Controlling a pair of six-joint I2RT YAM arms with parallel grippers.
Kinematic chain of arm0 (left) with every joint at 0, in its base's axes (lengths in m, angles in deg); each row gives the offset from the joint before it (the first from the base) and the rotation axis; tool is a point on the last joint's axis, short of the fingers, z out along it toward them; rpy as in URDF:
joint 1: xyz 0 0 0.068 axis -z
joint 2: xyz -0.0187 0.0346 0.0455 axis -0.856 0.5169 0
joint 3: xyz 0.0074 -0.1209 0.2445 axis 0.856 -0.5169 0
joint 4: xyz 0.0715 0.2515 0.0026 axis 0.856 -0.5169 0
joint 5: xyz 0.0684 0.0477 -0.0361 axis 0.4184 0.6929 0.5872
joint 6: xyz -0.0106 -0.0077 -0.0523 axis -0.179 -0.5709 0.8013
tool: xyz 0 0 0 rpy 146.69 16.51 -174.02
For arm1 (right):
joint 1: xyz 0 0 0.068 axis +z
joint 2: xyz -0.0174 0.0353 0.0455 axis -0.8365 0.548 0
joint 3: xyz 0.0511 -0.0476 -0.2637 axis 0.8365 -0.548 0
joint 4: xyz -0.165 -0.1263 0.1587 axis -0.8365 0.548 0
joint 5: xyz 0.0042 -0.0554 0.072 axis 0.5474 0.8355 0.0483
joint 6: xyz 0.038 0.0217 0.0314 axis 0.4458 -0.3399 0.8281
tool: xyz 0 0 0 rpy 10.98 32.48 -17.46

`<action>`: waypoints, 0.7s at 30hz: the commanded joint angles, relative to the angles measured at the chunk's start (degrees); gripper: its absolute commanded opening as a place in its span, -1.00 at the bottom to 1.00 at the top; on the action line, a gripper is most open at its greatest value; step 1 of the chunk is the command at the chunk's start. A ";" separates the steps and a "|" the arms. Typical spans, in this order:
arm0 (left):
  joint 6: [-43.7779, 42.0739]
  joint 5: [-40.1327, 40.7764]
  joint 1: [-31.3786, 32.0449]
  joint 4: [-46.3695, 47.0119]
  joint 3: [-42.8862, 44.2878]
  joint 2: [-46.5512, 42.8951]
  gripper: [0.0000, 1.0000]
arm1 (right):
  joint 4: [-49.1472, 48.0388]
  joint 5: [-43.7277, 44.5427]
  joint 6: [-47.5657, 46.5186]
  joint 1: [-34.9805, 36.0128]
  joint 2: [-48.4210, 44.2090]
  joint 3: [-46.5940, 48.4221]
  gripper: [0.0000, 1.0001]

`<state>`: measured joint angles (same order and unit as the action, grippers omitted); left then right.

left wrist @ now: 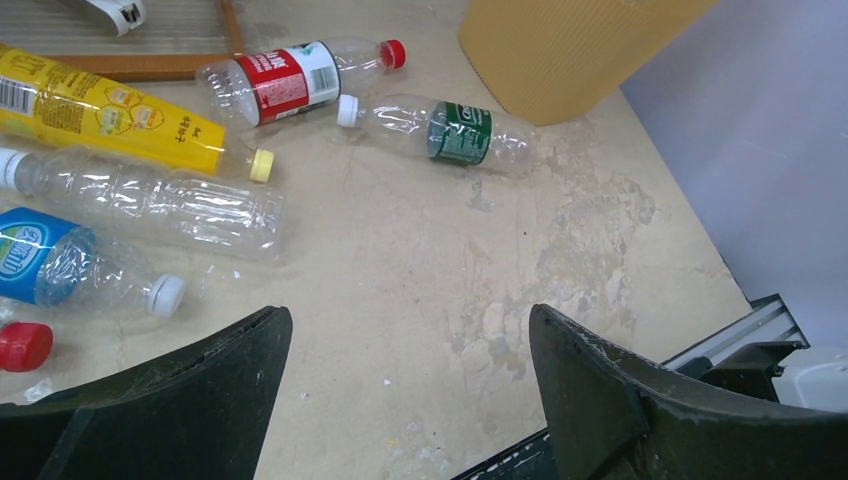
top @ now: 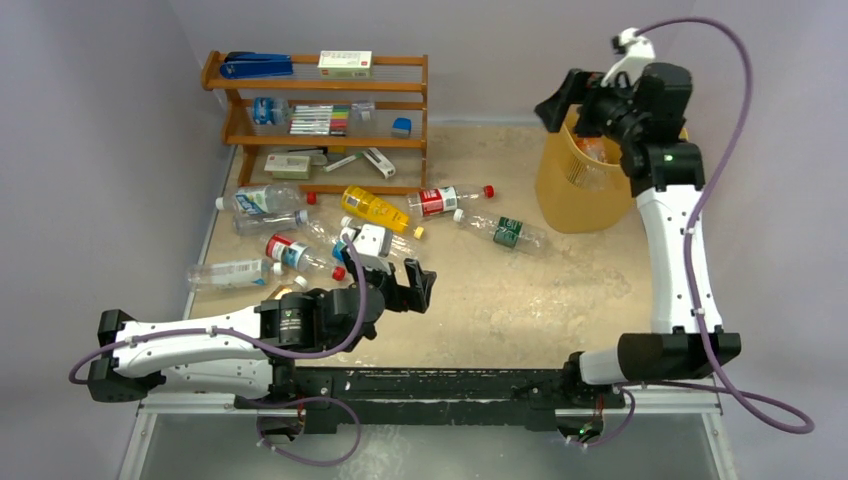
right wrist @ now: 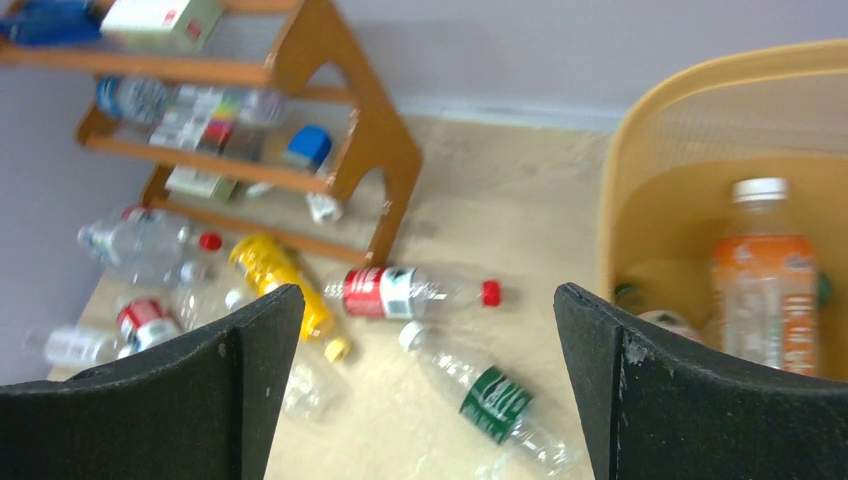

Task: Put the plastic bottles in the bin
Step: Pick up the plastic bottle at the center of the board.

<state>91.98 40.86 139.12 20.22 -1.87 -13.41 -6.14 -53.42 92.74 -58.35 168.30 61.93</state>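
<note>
- left gripper (top: 415, 285) released, nothing between the jaws, hangs well above the table (top: 500, 300), mid-left
- right gripper (top: 572, 105) wide open and empty too, up over the bin (top: 575, 195) at far right
- bin holds an orange-label bottle (right wrist: 765, 275) standing inside; looks like at least one more beside it
- other plastic bottles (top: 262, 200) lie flat in a cluster left and far of the left gripper, in front of the wooden rack (top: 315, 110)
- closest to the left gripper: unlabelled clear bottle (left wrist: 160, 200), just left of it, long axis parallel to the yellow bottle (top: 375, 210), which runs far-left to near-right
- green-label bottle (top: 505, 231) lies alone between cluster and bin, axis left-right, cap pointing left; red-label bottle (top: 440, 200) just far of it
- my read: left arm is nearer the cluster, right arm nearer the green one; jaws should close across the axis
- surface is flat scuffed beige board; open room around the green one; cluster is packed, so neighbours may roll
</note>
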 commanded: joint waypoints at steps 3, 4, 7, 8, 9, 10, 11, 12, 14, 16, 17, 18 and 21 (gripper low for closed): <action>1.49 -0.02 -0.22 1.75 -0.72 -0.49 0.77 | -1.74 3.13 -3.85 9.60 -2.66 -7.19 0.95; 1.57 0.01 -0.18 1.75 -0.86 -0.53 0.77 | -1.98 3.97 -4.29 10.84 -2.45 -8.30 0.95; 2.14 0.11 -0.19 1.17 -0.85 -0.75 0.77 | -2.94 5.91 -5.24 13.81 -1.58 -11.32 0.95; 2.51 0.22 -0.18 0.76 -0.90 -0.85 0.77 | -2.96 6.49 -5.75 14.57 -0.81 -12.00 0.96; 3.00 0.39 -0.15 0.33 -0.97 -0.98 0.77 | -2.87 7.47 -6.18 15.38 -0.07 -12.33 0.97; 3.64 0.78 -0.18 -0.20 -1.10 -1.18 0.77 | -2.87 8.60 -6.54 16.48 0.58 -12.47 0.97; 4.28 1.15 -0.18 -0.78 -1.23 -1.55 0.77 | -2.96 9.55 -6.90 17.05 1.38 -12.68 0.98; 4.89 1.60 -0.18 -1.26 -1.45 -1.88 0.77 | -3.00 10.31 -7.10 17.54 2.23 -12.85 0.99; 5.94 2.22 -0.18 -1.98 -2.04 -2.79 0.77 | -2.98 12.29 -7.50 18.62 4.00 -12.75 0.99; 6.76 2.47 -0.18 -2.19 -2.75 -3.70 0.77 | -3.28 14.01 -7.76 19.42 5.92 -12.60 1.00; 7.16 2.63 -0.18 -2.46 -3.04 -4.08 0.77 | -3.28 14.47 -7.99 19.70 7.08 -12.40 1.00; 7.69 2.83 -0.18 -2.88 -3.29 -4.40 0.77 | -3.57 14.57 -8.19 19.81 8.30 -12.34 1.00; 8.86 3.37 -0.18 -3.88 -3.99 -5.01 0.77 | -4.62 13.32 -8.47 19.91 12.65 -11.32 1.00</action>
<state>98.03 42.06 139.12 17.25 -5.04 -16.97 -7.95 -41.59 86.01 -38.75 177.39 49.01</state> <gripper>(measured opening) 0.883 0.998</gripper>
